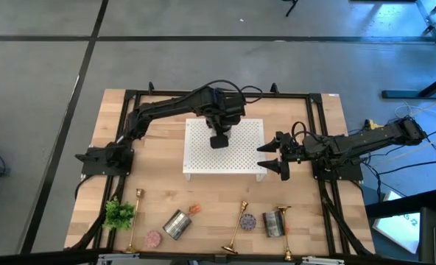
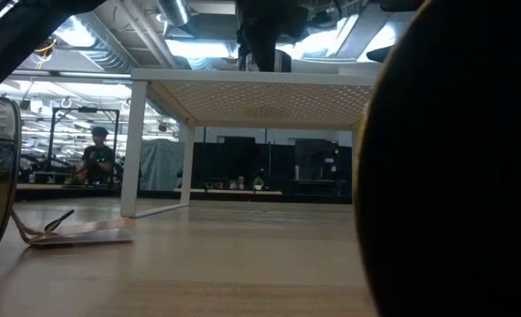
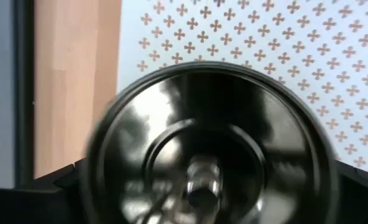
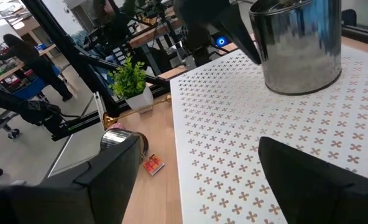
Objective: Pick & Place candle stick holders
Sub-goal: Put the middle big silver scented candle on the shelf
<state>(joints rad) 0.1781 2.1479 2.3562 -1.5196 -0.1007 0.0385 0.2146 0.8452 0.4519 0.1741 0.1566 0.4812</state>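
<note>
left pincer [image 1: 219, 140] astride tin [image 4: 298, 46], shelf [image 4: 246, 137]

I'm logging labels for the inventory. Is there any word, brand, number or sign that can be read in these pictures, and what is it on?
None can be read.
Tin on the white shelf: bare shiny metal, no label showing.
Tins lying on the table: too small to show any print.
Small red thing on the table: perhaps printed, too blurred to read.
Shelf: only a pattern of cross-shaped holes, no text.
</note>
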